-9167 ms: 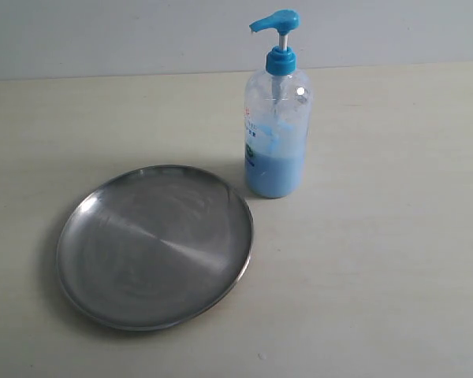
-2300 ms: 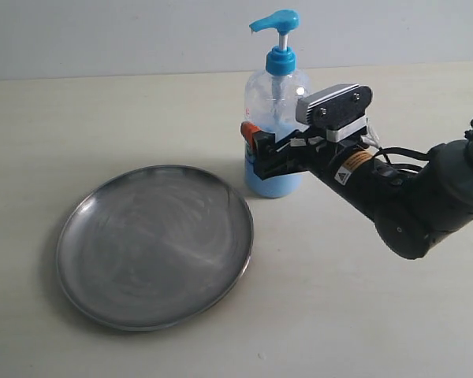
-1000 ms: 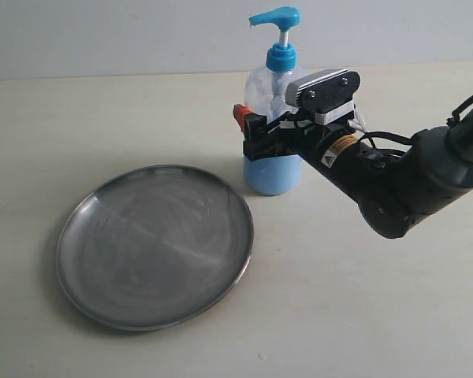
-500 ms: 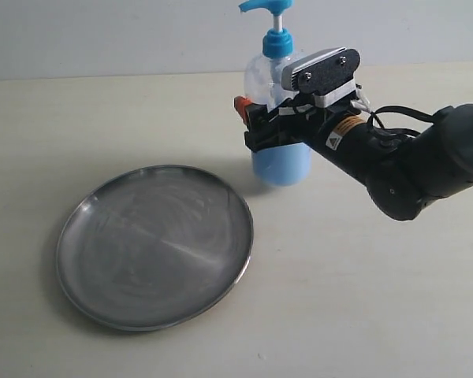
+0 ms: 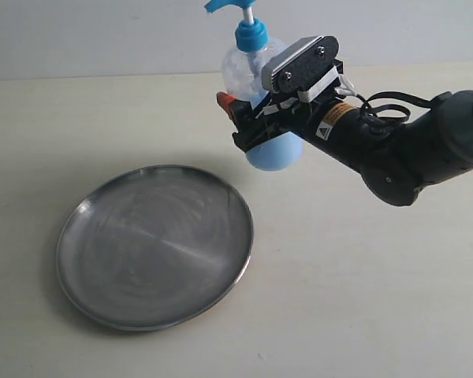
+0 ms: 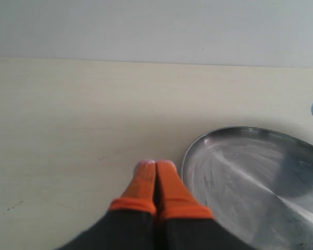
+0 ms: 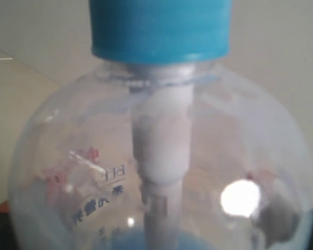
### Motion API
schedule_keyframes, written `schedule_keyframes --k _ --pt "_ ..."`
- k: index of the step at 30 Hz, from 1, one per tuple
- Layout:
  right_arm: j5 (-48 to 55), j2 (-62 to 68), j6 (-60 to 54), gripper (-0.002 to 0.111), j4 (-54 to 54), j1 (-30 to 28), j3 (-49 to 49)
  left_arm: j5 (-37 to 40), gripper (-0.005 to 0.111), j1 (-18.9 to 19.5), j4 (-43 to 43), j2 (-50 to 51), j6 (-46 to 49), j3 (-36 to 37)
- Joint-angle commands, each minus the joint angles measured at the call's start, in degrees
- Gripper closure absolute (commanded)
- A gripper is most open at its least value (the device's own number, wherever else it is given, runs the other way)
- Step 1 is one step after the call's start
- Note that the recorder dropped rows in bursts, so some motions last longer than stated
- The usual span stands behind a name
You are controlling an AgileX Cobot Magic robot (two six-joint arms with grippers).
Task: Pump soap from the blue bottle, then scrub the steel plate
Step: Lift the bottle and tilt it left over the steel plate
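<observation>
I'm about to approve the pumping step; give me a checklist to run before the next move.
1. Right gripper jaws shut on the blue bottle: ok.
2. Bottle off the table: ok, lifted and tilted.
3. Pump head over the steel plate: cannot tell.
4. Left gripper at the pump head: not ok; held up off the table, away from the plate, jaws shut.
5. Plate lying flat on the table: ok.

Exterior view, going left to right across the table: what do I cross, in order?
steel plate → blue bottle → right arm, which comes in from the right edge. The right arm's fingers overlap the bottle, so they are left out of the order.
</observation>
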Motion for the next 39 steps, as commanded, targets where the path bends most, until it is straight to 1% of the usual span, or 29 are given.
schedule_keyframes --k 1,4,18,20,21,29,39 --pt "-5.4 0.5 -0.9 0.108 -3.5 0.1 -2.6 -0.4 0.107 0.1 0.0 -0.3 -0.1 0.2" --pt "-5.6 1.4 -0.9 0.108 -5.7 0.1 -3.2 -0.4 0.107 0.1 0.0 -0.3 -0.1 0.2" --pt "-5.4 1.5 -3.8 0.108 -5.9 0.1 -3.3 -0.4 0.107 0.1 0.0 -0.3 -0.1 0.2" --pt "-3.4 1.5 -3.8 0.108 -6.7 0.1 -3.9 -0.4 0.107 0.1 0.0 -0.3 -0.1 0.2" --pt "-0.2 1.7 -3.8 0.108 -8.2 0.1 -5.3 -0.4 0.107 0.1 0.0 -0.3 -0.1 0.2" --pt "0.9 4.8 -1.4 0.108 -9.8 0.1 -9.2 -0.4 0.107 0.1 0.0 -0.3 -0.1 0.2" --pt "1.0 5.4 0.9 0.108 -15.7 0.1 -9.0 -0.4 0.107 0.1 0.0 -0.3 -0.1 0.2"
